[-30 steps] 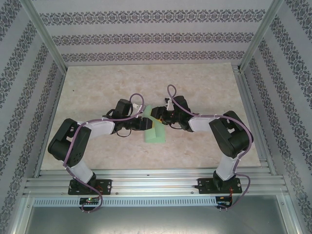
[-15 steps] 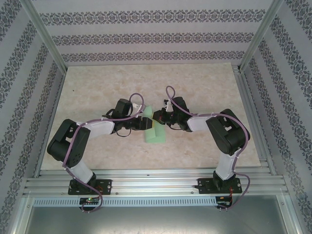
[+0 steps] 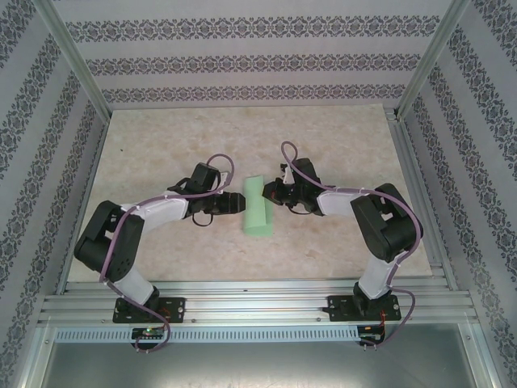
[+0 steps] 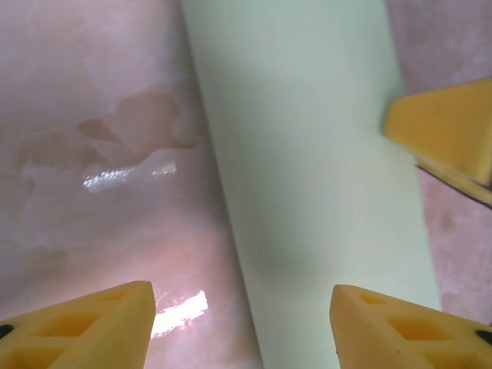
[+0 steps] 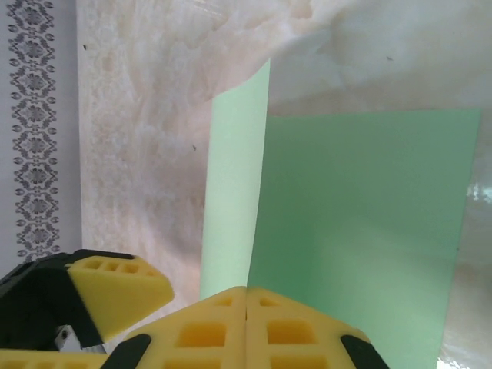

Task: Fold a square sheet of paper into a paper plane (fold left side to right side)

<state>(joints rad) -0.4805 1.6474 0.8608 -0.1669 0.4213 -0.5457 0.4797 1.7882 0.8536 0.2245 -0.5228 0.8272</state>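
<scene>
The square sheet of paper [image 3: 257, 207] (folded into a narrow mint-green strip) is lying mid-tabletop [image 3: 161, 145] btwn both hands, w/ bare marbled surface stretching open on all sides. The left hand [image 3: 239, 202] is hovering just beside its left edge, yellow fingers [image 4: 84, 323] spread wide, gripping nothing. The right hand [image 5: 246, 298] is sitting shut at the strip's right edge, tips meeting along a raised crease; can't tell if it's pinching the thin, smooth paper.

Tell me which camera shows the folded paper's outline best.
Top external: the whole sheet of paper lies as a narrow strip, all edges visible. Left wrist shows a pale middle stretch of it; right wrist shows a raised flap and one panel.
</scene>
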